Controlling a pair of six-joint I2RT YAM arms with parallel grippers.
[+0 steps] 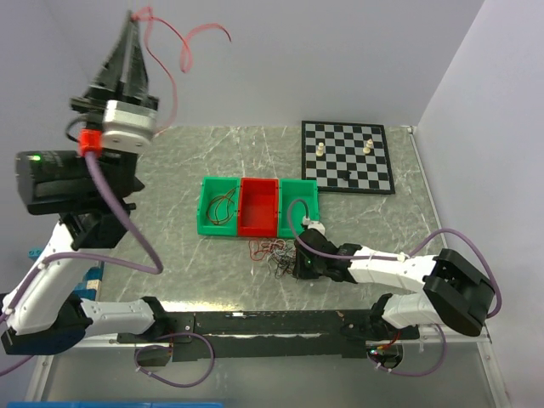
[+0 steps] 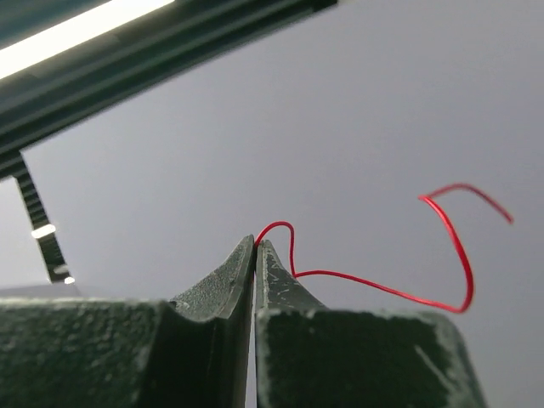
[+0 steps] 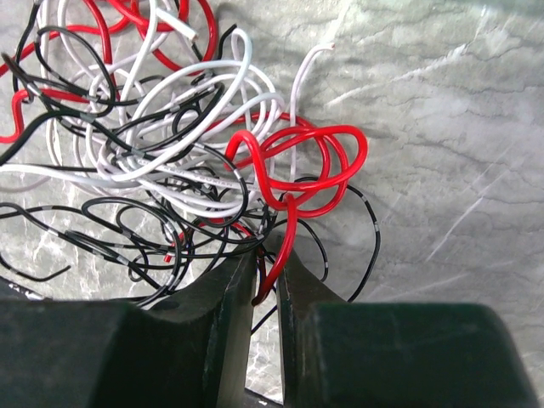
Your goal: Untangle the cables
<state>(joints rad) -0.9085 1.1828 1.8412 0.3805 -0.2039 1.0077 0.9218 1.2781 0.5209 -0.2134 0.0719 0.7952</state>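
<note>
Left end effector (image 1: 134,19): black two-finger unit, raised high above the grey marbled tabletop (image 1: 170,161) and pointing up. Its jaws are pressed together but for a hairline slit, and they grip one thin red wire (image 1: 183,38) at the very tips. In the left wrist view the same wire (image 2: 382,287) leaves the fingertips (image 2: 246,255), loops up and trails off to the right in open air, touching nothing else. Right end effector (image 1: 295,257): low over the tabletop, jaws slightly parted. A loose end of a glossy red wire (image 3: 285,228) lies slantwise in the gap, which looks a little wider than the wire, so no firm pinch is evident. Directly ahead of these fingertips (image 3: 242,272) and spreading to their left lies the main tangle of thin red, white and black wires (image 3: 153,144). From above it shows as a small heap (image 1: 272,249) resting on the tabletop. Just beyond that heap is a row of three plastic bins touching side by side. The left green bin (image 1: 219,180) holds a few reddish-brown wire loops (image 1: 223,209). The red bin (image 1: 259,204) is in the middle and the right green bin (image 1: 299,182) is at the far end. Farther off, beyond the right end effector, is a black-and-white chessboard (image 1: 348,157) with pale pieces (image 1: 320,150) standing on it.
</note>
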